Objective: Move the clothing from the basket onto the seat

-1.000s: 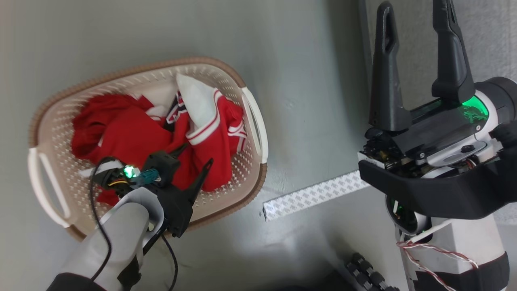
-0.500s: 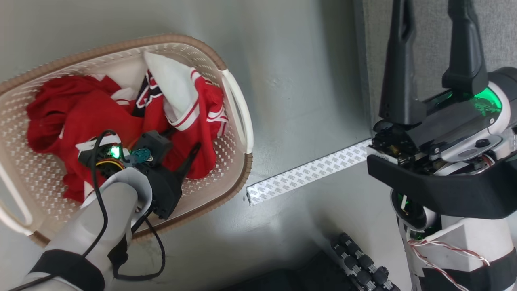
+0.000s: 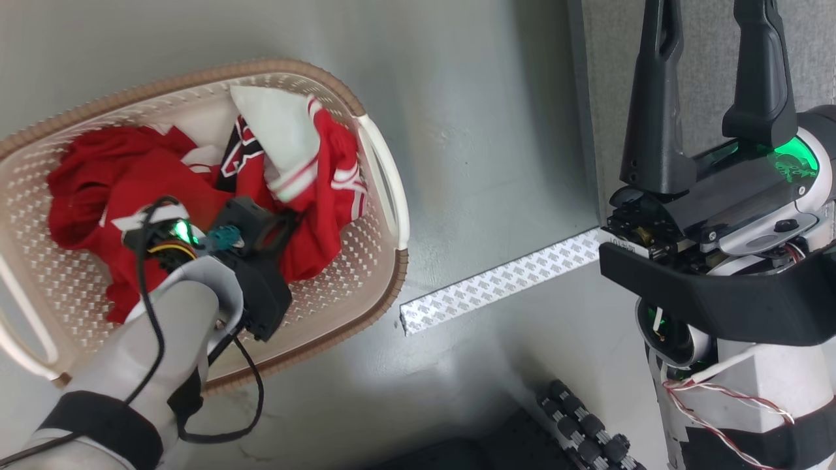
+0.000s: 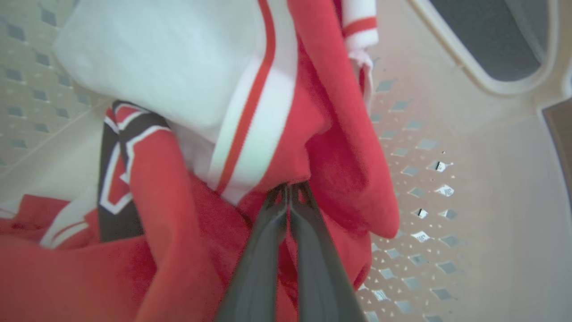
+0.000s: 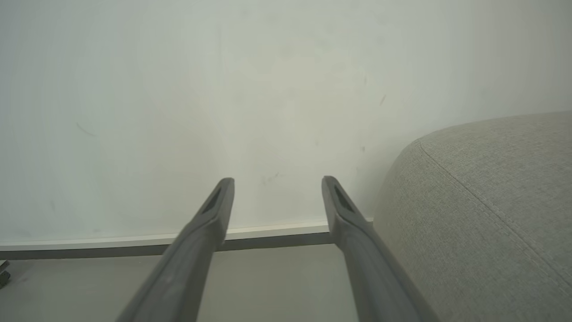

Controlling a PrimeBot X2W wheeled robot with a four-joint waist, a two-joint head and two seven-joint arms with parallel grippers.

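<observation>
The cream basket (image 3: 385, 261) with a brown rim stands on the floor at the left, and the red-and-white clothing (image 3: 98, 183) is piled inside it. My left gripper (image 3: 287, 220) reaches down into the pile and is shut on a fold of red clothing. In the left wrist view the two fingers (image 4: 268, 232) meet at the tips, pinching red cloth (image 4: 178, 223) beside the perforated basket wall (image 4: 447, 134). My right gripper (image 3: 708, 39) is held open at the right, holding nothing, in front of the grey-green seat (image 3: 604, 78). The right wrist view has the seat (image 5: 491, 201) to the right of the open gripper (image 5: 277, 183).
A white patterned strip (image 3: 496, 287) lies on the grey floor between the basket and the seat. A black ridged part (image 3: 581, 424) sits at the bottom edge. A pale wall (image 5: 178, 89) with a skirting board stands beyond the right gripper.
The left gripper's fingers, spread open over the pile before, have shut on the red clothing. The camera view shifted early on. The right gripper stays open.
</observation>
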